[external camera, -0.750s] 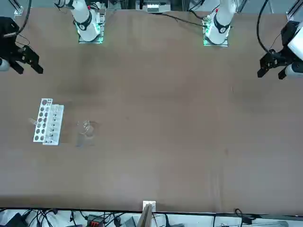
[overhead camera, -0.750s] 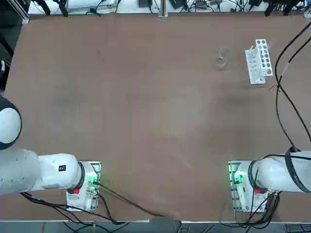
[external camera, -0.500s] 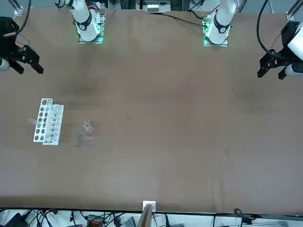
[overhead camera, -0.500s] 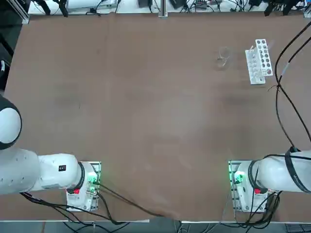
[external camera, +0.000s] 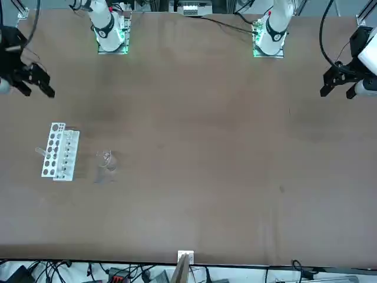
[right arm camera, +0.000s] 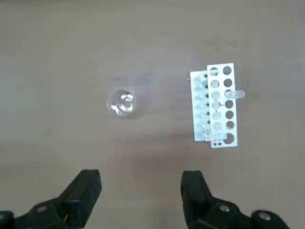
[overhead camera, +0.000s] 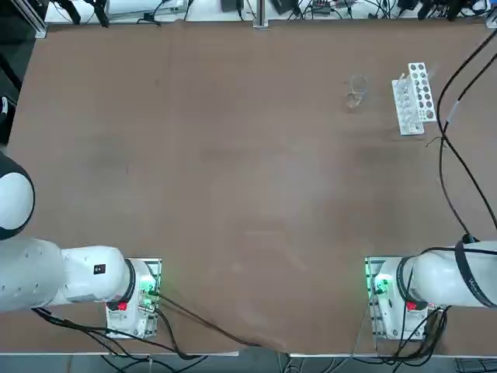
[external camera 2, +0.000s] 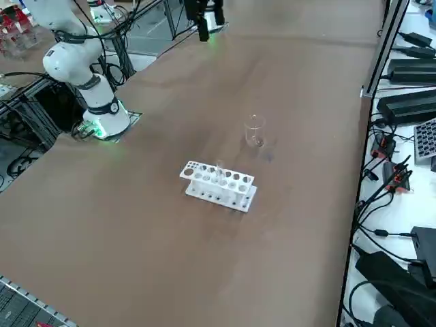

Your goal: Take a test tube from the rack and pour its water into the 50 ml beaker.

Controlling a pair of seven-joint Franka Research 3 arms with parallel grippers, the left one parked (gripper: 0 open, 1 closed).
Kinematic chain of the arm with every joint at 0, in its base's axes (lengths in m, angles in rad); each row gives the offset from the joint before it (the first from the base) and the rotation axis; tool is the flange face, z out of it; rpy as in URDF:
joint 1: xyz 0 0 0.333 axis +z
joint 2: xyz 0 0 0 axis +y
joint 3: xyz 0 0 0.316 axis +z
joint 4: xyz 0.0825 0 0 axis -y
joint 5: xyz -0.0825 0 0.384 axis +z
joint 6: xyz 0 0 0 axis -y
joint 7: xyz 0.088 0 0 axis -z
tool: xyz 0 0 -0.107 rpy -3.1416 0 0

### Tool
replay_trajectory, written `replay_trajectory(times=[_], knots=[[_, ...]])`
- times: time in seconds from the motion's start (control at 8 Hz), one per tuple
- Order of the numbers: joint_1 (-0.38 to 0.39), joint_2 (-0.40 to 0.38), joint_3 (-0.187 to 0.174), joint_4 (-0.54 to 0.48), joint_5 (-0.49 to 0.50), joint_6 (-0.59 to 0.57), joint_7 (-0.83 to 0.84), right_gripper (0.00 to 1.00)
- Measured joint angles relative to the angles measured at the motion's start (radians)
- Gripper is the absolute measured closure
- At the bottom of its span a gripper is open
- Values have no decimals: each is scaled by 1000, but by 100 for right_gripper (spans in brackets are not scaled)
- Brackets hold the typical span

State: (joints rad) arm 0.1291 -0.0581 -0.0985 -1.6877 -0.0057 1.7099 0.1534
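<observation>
While the right jaws (right arm camera: 141,183) hang wide | test tube (right arm camera: 235,94) in rack (right arm camera: 223,106) | beaker (right arm camera: 122,102) apart

I take the table (overhead camera: 233,179) as my landmark, and its top is brown. Along the edge of the table away from the arm bases there is a white surface (external camera: 235,271). On this surface, just beside the table, lie black cables (external camera 2: 371,211), several black boxes (external camera 2: 409,107) and a white keypad (external camera 2: 426,139) with small keys.
</observation>
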Motion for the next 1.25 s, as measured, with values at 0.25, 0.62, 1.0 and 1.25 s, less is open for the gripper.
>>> replay_trajectory(times=[0.25,0.62,1.0,1.25], knots=[[23,67,4,-1,-97,50,137,0],[80,187,6,-6,-318,113,402,0],[167,345,8,-8,-605,143,800,0],[194,466,9,-8,-802,147,1116,3]])
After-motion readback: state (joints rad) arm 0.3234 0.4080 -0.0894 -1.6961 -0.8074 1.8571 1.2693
